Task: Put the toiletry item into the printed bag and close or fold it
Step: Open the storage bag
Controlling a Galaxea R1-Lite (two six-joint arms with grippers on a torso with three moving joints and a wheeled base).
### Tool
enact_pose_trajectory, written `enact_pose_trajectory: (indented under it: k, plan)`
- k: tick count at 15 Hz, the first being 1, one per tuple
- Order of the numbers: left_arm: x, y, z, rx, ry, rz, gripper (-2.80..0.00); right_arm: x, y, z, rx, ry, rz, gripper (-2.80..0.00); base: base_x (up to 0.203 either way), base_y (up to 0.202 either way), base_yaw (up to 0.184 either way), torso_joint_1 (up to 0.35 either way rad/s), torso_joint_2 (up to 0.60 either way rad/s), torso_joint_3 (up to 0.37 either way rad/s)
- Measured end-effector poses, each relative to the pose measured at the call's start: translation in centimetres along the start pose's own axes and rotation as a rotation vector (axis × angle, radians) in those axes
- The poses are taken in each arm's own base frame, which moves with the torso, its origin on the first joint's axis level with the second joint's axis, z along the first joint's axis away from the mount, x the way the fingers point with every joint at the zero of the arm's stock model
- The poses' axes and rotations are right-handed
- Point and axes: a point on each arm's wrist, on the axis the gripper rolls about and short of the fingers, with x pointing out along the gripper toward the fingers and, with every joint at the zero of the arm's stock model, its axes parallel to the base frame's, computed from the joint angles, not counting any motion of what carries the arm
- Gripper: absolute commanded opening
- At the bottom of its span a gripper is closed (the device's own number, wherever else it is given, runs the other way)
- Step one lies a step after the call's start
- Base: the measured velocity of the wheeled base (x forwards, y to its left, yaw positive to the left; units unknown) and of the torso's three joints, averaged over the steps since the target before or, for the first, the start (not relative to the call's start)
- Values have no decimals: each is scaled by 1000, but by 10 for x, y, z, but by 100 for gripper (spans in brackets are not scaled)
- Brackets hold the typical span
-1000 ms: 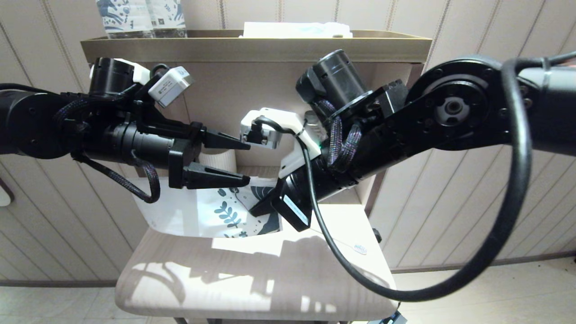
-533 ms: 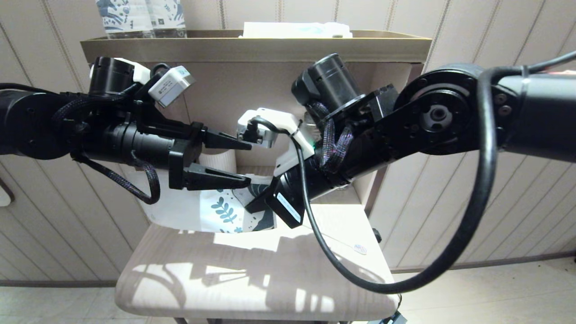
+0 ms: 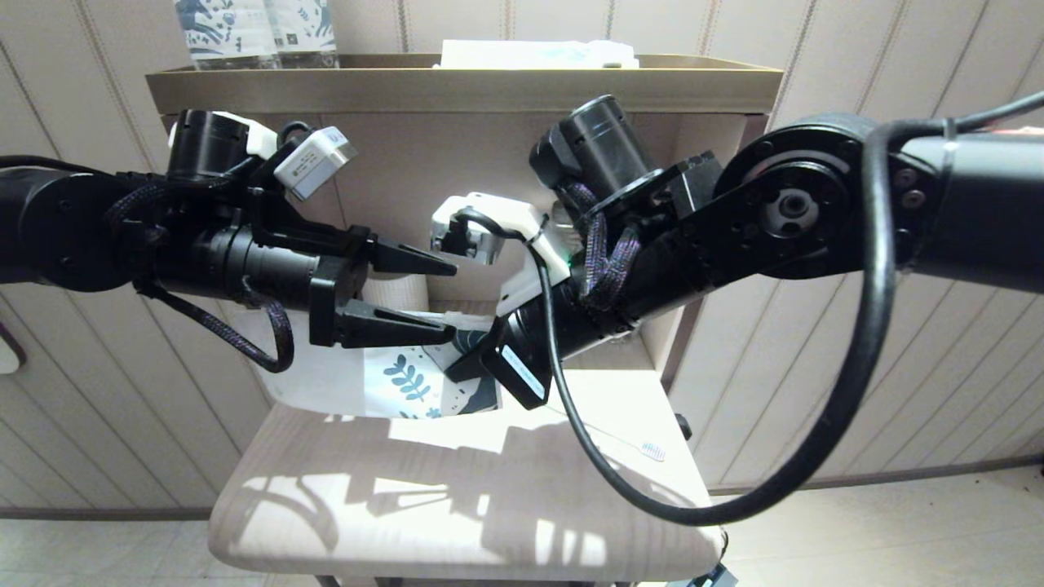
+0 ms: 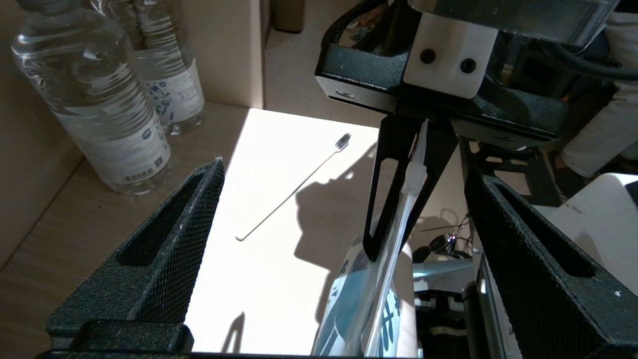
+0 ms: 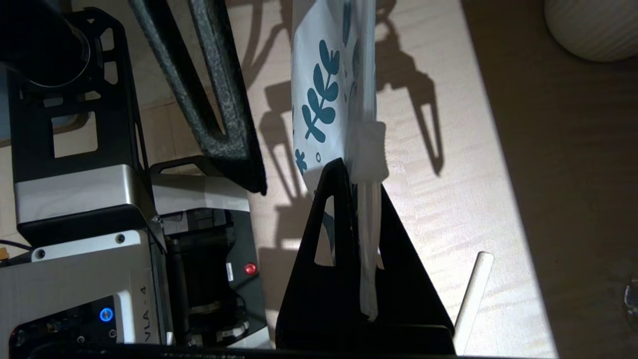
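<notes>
The right claw [image 3: 466, 365] is clamped on one edge of the printed bag [image 3: 391, 379], holding it lifted off the bench [image 3: 457, 505] so that the pouch hangs on edge between the two arms; in the right wrist view the two dark fingers [image 5: 344, 239] meet around the thin white rim of the printed bag [image 5: 324, 99], with its blue leaf print facing the left arm. The left claw [image 3: 444, 297] hovers just beside it at about the same height, its jaws spread wide and gripping nothing; from the left wrist view the textured fingers [image 4: 164, 249] stand well apart on either side of the hanging printed bag [image 4: 369, 294] and the right claw [image 4: 408, 199] that pinches it. The toiletry item [image 3: 628, 441] lies flat on the sunlit part of the bench, toward the robot's right and apart from both claws, its bristled head pointing to the right edge. In the left wrist view the toiletry item [image 4: 294, 187] lies alone in the light, near two water bottles [image 4: 99, 94] standing at the back.
</notes>
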Motion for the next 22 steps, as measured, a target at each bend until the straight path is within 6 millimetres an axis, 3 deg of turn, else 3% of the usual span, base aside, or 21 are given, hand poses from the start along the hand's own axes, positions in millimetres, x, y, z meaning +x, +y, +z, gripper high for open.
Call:
enact_pose_trajectory:
  k: [5,6,22]
  plan:
    - [1,0,-1,-5,1,-3,0,0,-1,0,3,-4,-3,-280,0,0,0,0,0,0]
    - [1,1,-1,-7,1,-3,-280,0,-1,0,4,-5,-3,-280,0,0,0,0,0,0]
    - [3,4,-6,-30,-8,-31,-280,1,-4,0,3,-13,-14,-280,0,0,0,0,0,0]
